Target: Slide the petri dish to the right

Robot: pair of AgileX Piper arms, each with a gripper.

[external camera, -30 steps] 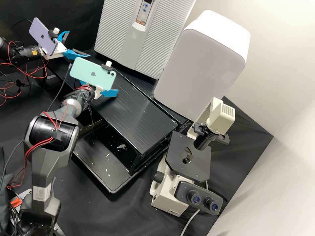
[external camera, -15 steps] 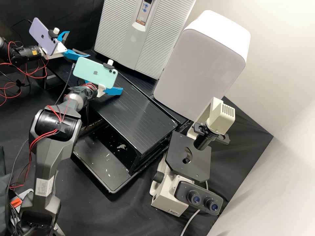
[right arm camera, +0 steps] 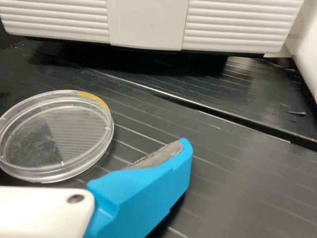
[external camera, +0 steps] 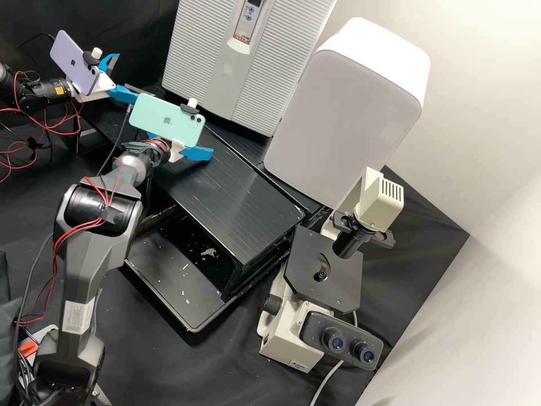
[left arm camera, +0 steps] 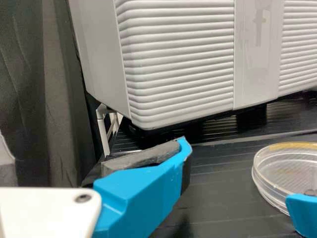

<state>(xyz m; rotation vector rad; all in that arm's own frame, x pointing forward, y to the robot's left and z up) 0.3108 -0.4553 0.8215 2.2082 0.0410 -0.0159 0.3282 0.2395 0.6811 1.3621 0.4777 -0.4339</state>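
Left wrist view, petri dish point(left arm camera: 290, 171) beside gripper point(left arm camera: 241, 170) (spread)

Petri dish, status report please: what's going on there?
Left gripper open, near petri dish. Dish flat on black bench, right gripper beside it. Ribbed grey unit behind.
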